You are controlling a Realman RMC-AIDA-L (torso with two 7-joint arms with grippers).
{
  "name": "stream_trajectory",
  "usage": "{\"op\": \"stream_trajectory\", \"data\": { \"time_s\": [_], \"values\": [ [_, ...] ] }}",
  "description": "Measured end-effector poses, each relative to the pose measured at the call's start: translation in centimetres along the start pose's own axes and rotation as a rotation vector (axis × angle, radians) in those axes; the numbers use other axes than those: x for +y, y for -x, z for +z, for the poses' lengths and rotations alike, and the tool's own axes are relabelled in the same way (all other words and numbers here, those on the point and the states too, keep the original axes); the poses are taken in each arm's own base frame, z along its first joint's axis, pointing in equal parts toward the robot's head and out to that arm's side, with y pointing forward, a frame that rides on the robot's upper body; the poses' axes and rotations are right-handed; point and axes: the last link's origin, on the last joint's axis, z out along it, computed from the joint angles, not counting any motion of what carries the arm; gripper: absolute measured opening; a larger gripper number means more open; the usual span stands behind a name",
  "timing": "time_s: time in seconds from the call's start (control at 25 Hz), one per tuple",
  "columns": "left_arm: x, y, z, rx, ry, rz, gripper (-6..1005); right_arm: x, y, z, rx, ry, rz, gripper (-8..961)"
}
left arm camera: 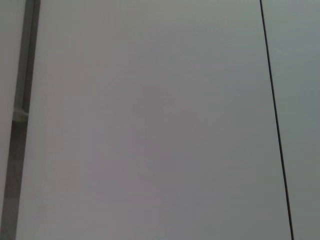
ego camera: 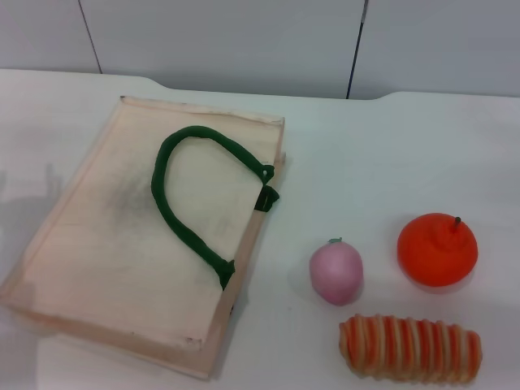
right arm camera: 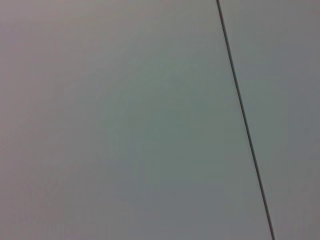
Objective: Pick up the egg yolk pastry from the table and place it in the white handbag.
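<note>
**Pastry not located; both claws out of view**

The bag (ego camera: 106, 244) lies flat on the left half of the counter (ego camera: 366, 146). Its long axis runs from the near left to the far right, and its green handle (ego camera: 175, 211) is looped across the upper face. The mouth edge faces right, toward the food items.

Right of the bag is a pink fruit (ego camera: 335, 274) with a green tip. A striped roll (ego camera: 410, 348) lies crosswise near the front edge, and an orange fruit (ego camera: 436, 249) sits farthest right. All three stand apart from each other and from the bag.

No pale yellow pastry shows on the counter or on the bag. It may be inside the bag or outside the picture; this cannot be determined, so its appearance cannot be described.

Neither claw appears in the head view. The left wrist view shows only a wall panel (left arm camera: 150, 125), as does the right wrist view (right arm camera: 125, 125). Claw opening cannot be told, and no direction from claw to pastry, nor a nearer arm, can be established.
</note>
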Motion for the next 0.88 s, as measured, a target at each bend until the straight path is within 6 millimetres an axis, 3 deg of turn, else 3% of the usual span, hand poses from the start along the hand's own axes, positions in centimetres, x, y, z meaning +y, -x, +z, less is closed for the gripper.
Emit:
{"op": "stream_trajectory", "data": {
  "time_s": [0.88],
  "values": [
    [0.11, -0.18, 0.01, 0.011, 0.009, -0.003, 712, -0.13, -0.02, -0.23, -0.004, -0.003, 0.009, 880]
  ]
}}
